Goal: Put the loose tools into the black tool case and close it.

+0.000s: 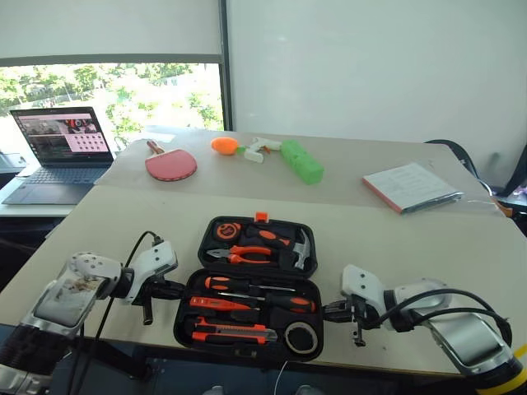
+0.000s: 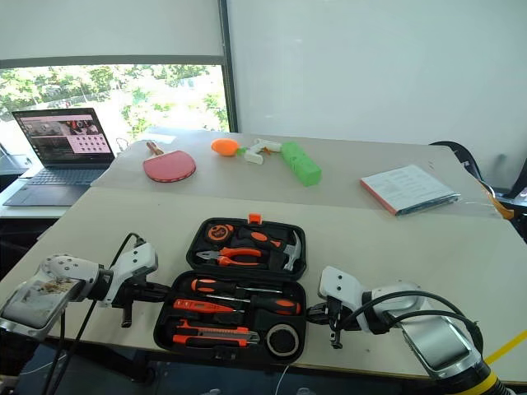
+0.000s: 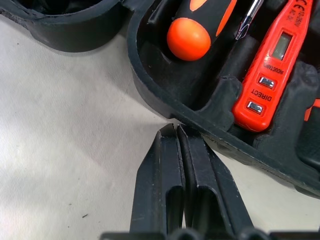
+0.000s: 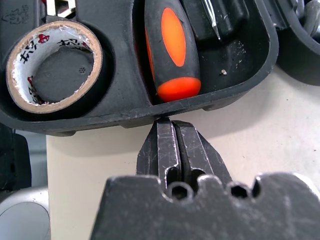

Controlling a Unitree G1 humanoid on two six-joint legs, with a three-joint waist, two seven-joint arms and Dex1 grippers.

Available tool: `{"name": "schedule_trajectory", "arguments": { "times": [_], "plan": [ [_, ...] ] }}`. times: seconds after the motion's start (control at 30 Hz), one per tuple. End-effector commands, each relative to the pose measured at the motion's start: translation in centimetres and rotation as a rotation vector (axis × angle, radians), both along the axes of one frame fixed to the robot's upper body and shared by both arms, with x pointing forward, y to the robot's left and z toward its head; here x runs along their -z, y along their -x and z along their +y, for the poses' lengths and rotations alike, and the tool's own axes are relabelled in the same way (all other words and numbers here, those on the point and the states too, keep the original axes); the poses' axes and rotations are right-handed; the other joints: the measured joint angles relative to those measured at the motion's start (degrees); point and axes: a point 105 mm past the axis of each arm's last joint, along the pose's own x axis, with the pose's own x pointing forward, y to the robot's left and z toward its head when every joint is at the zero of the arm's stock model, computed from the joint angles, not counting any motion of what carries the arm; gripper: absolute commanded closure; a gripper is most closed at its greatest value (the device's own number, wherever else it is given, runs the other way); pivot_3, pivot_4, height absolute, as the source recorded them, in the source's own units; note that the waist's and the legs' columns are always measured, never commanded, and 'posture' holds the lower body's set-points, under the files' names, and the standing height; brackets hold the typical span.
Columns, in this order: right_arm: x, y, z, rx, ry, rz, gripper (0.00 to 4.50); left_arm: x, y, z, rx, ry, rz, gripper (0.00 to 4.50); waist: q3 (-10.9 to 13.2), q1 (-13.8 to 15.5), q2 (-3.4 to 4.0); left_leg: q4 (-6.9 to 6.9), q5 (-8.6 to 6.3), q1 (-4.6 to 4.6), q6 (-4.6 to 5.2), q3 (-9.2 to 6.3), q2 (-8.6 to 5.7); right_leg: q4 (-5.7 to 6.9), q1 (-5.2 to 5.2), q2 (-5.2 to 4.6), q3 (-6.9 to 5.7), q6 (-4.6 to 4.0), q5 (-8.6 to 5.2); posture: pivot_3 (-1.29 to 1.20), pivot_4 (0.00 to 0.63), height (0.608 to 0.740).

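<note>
Tool case [image 1: 251,284] lies open at the table's near edge, tools all slotted; left gripper [image 1: 167,289] and right gripper [image 1: 333,310], both pinched shut and empty, flank the near half, seemingly ready to fold it closed.

The black tool case [image 1: 247,288] lies open and flat near the table's front edge, with two black-and-orange screwdrivers [image 1: 247,285], the slim orange screwdriver [image 1: 218,303], the utility knife [image 1: 232,332] and the tape roll [image 1: 300,336] in its near half.
</note>
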Motion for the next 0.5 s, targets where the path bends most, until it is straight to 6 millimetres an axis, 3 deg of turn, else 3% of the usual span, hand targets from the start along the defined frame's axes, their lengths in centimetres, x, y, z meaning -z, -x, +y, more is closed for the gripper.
{"name": "schedule_trajectory", "arguments": {
  "times": [0.03, 0.2, 0.23, 0.3, 0.37, 0.5],
  "plan": [
    [-2.2, -0.8, 0.2, 0.019, -0.047, -0.099, 4.41, -1.3, -1.0, -1.2, 0.025, 0.044, -0.067, 4.36, 0.0, 0.1, 0.0, 0.01, 0.0, 0.0, 0.0, 0.0, 0.0, 0.0, 0.0, 0.0, 0.0, 0.0, 0.0, 0.0, 0.15, 0.74],
    [-2.0, -0.7, -0.6, 0.025, -0.024, -0.093, 4.41, -1.3, -1.1, 0.0, 0.002, 0.013, -0.055, 4.36, 0.0, 0.0, -0.01, 0.03, 0.01, 0.0, -0.02, 0.0, 0.0, 0.0, 0.0, 0.01, 0.01, 0.01, 0.0, 0.0, 0.15, 0.74],
    [-2.0, -0.7, -0.9, 0.033, -0.018, -0.09, 4.47, -1.6, -1.3, 0.6, -0.024, 0.005, -0.058, 4.13, 0.0, 0.0, -0.01, 0.01, 0.01, 0.0, -0.01, 0.0, 0.01, 0.0, -0.01, 0.01, 0.0, 0.01, 0.0, 0.0, 0.15, 0.74],
    [-2.5, -0.8, -1.7, 0.064, -0.018, -0.079, 3.91, -2.2, -1.8, 2.3, -0.114, -0.009, -0.05, 3.69, 0.0, 0.0, -0.01, -0.01, 0.01, 0.0, -0.01, 0.0, 0.01, -0.01, -0.02, 0.02, 0.0, 0.01, 0.0, 0.0, 0.15, 0.74],
    [-3.3, -1.2, -2.4, 0.101, -0.027, -0.076, 3.45, -3.2, -2.0, 3.5, -0.179, 0.016, -0.028, 2.95, 0.0, -0.1, -0.03, -0.01, 0.01, -0.01, -0.01, 0.0, 0.01, 0.0, -0.02, 0.02, 0.0, 0.0, 0.0, 0.0, 0.15, 0.74],
    [-4.8, -2.5, -3.1, 0.2, -0.097, -0.046, 2.0, -4.9, -2.6, 3.7, -0.289, 0.124, 0.027, 1.42, 0.0, -0.2, -0.03, 0.0, 0.01, 0.01, -0.01, -0.01, 0.02, 0.01, -0.01, 0.03, 0.0, 0.01, 0.0, 0.0, 0.15, 0.74]
  ]
}}
